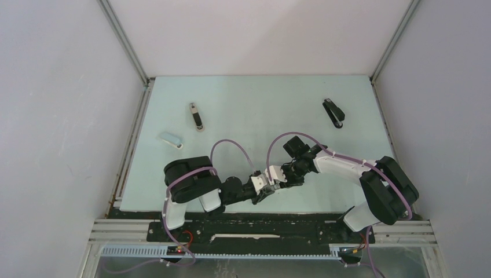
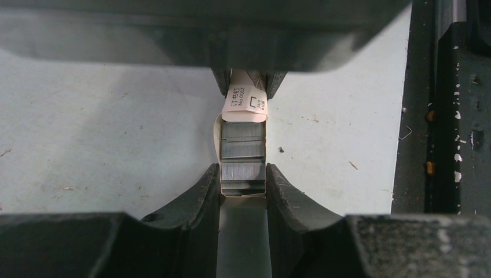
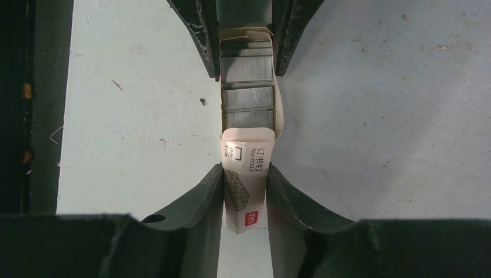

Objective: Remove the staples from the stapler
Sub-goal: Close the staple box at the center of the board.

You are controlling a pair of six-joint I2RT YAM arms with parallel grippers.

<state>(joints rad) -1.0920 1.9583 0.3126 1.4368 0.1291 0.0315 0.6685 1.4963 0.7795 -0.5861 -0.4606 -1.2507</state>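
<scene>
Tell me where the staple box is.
Top view, front centre: the staple box is clamped between the left gripper and right gripper, one on each end.

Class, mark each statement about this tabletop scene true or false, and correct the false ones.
1. The left gripper and right gripper both grip one staple box. True.
2. The box is fully closed. False: its tray is slid out, showing grey staples.
3. The right gripper holds the box's printed sleeve. True.
4. The black stapler lies on the left side of the table. False: it lies far right; the silver-topped stapler lies on the left.
5. One gripper is touching a stapler. False: both staplers lie apart from the arms.
</scene>
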